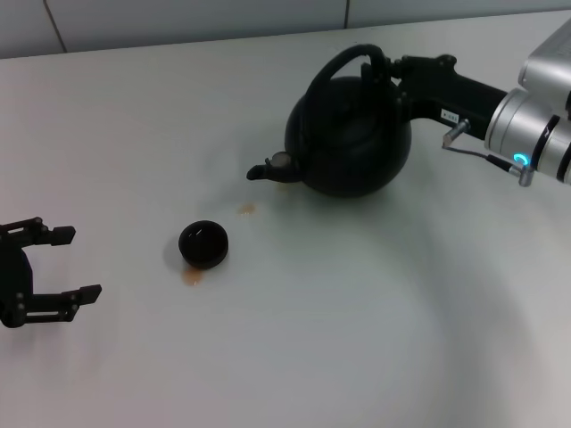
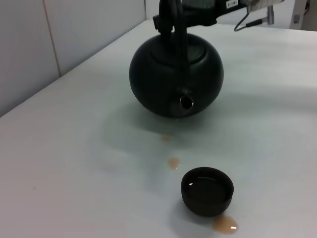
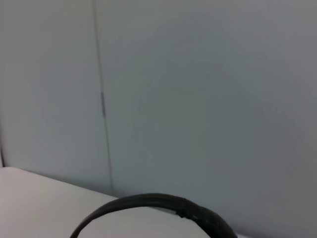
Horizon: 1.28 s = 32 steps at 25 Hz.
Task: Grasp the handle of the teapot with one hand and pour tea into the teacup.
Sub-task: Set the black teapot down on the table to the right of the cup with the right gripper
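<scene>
The matte-black teapot sits at the back right of the table, its spout pointing left toward the teacup. My right gripper is shut on the top of the arched black handle. The small dark teacup stands upright left of and nearer than the pot, apart from it. In the left wrist view the teacup holds dark liquid and the teapot faces the camera. The handle also shows in the right wrist view. My left gripper is open and empty at the table's left.
Amber tea drops lie on the white table: one between spout and cup, one at the cup's near side. A tiled wall runs along the back edge.
</scene>
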Available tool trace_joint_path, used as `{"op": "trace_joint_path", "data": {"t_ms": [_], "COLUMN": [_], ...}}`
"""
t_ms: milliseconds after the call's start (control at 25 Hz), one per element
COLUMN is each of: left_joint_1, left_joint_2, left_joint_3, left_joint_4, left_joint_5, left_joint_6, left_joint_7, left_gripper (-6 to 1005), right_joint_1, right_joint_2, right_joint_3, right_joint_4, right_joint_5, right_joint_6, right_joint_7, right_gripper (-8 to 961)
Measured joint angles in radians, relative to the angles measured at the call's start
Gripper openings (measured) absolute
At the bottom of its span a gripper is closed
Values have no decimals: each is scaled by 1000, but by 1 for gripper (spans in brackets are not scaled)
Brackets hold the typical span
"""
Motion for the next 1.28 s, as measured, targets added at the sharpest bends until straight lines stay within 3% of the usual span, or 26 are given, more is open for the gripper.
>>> {"op": "trace_joint_path", "data": {"t_ms": [840, 1280], "left_joint_1": [-5, -6], "left_joint_2": [1, 1], "left_joint_3": [2, 0], "left_joint_4": [2, 13], "left_joint_5": [0, 0], "left_joint_6": [0, 0], "left_joint_7": [1, 1], "left_gripper": [846, 847], "right_joint_1": [13, 20], "right_joint_2": [-3, -3], "right_joint_3": [39, 40], "right_joint_4": [52, 43], "right_joint_5": [-1, -1], "right_joint_6": [16, 38], "right_joint_7": [9, 13], "right_gripper": [166, 415]}}
